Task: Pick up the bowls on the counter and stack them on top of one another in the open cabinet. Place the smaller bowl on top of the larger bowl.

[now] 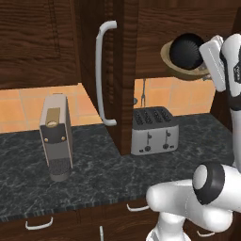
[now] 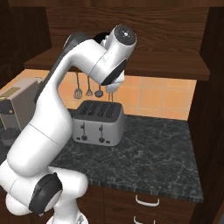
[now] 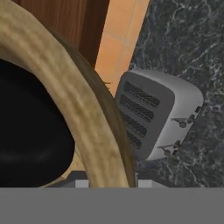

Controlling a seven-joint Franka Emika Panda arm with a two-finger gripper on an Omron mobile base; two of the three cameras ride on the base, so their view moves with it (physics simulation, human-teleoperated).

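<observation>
Tan-brown wide thick-rimmed bowl [image 1: 188, 70] at open dark wood cabinet [image 1: 160, 33] shelf edge, above silver toaster [image 1: 154, 130] | glossy black smaller bowl [image 1: 187, 51] nested inside | jaws' grip: you cannot tell | keep the tan bowl level; slide it deeper before you let go.

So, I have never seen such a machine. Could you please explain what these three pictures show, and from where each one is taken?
It is a white robot arm in a simulated kitchen. Two pictures come from cameras on its base, behind the arm to its left and right; the third looks along its gripper.

On the dark stone counter stand a silver toaster and a coffee machine.

High up by the cabinet, the arm holds up the tan bowl, tilted, with the black bowl inside it. The hand picture shows its thick rim up close, so the gripper seems to clamp that rim, though the fingers are hidden.
</observation>
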